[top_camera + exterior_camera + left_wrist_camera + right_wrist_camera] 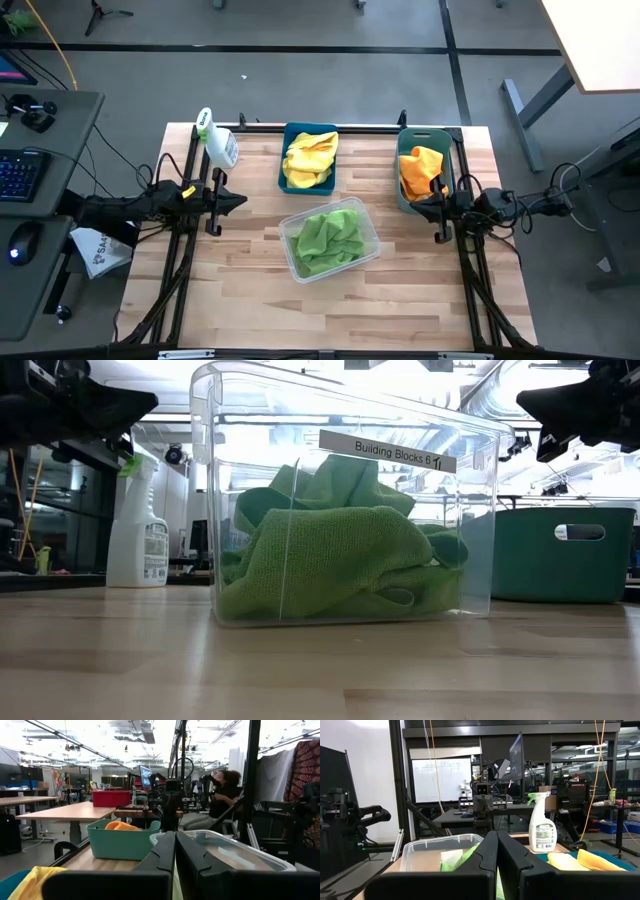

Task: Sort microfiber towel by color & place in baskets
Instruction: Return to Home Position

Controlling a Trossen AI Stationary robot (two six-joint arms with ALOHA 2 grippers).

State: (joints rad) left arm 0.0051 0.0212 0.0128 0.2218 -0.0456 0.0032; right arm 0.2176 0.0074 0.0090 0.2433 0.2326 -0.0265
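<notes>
— Where are the towels sitting?

— The yellow towel (308, 160) is lying in the blue bin (283, 168) at the far edge, mid-worktop (400, 300). The orange towel (420, 168) is lying in the teal bin (402, 185) at the far right. The green towel (328, 238) is filling the clear bin (373, 236), which is sitting askew at the centre, nearer than the other two.

— And the pincers?

— The left pincer (240, 200) is hovering above the wood just left of the clear bin, its fingers pressing together on nothing. The right pincer (418, 203) is hanging over the near end of the teal bin, its fingers likewise meeting and carrying nothing.

— Is any room opening up for moving?

— Bare wood is showing across the near third, right up to the near edge, and in the gap between the clear bin and each arm. The far edge is looking crowded: a white spray bottle (218, 145) is standing just left of the blue bin, close beside the left arm's frame rail, and the teal bin is sitting against the right rail.
</notes>
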